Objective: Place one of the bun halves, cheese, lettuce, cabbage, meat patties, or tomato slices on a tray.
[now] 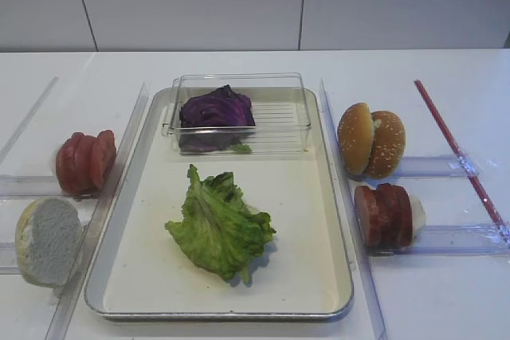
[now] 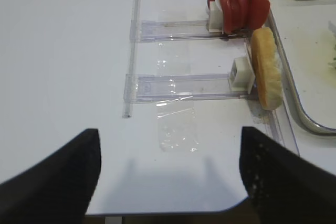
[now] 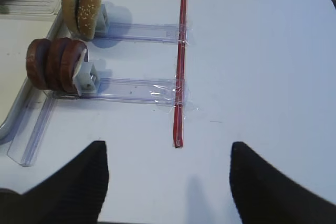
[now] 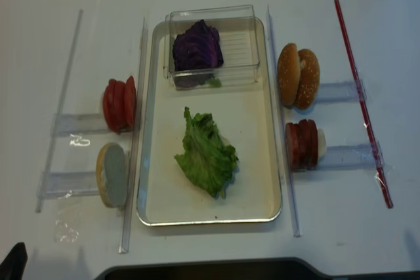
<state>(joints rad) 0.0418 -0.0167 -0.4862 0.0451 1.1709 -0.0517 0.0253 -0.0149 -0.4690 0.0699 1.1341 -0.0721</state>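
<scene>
Both tools, left tool (image 2: 165, 174) and right tool (image 3: 168, 177), hang open over the surface; lettuce (image 1: 219, 224) lies on the tray (image 1: 335, 276), meat patties (image 3: 55, 64) at eleven o'clock of the right.

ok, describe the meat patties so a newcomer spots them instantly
Start at the silver tray in the middle. Just off its right edge sit two upright rows; the meat patties are the nearer one. They are reddish-brown discs, unlike the golden sesame bun halves behind them.
</scene>
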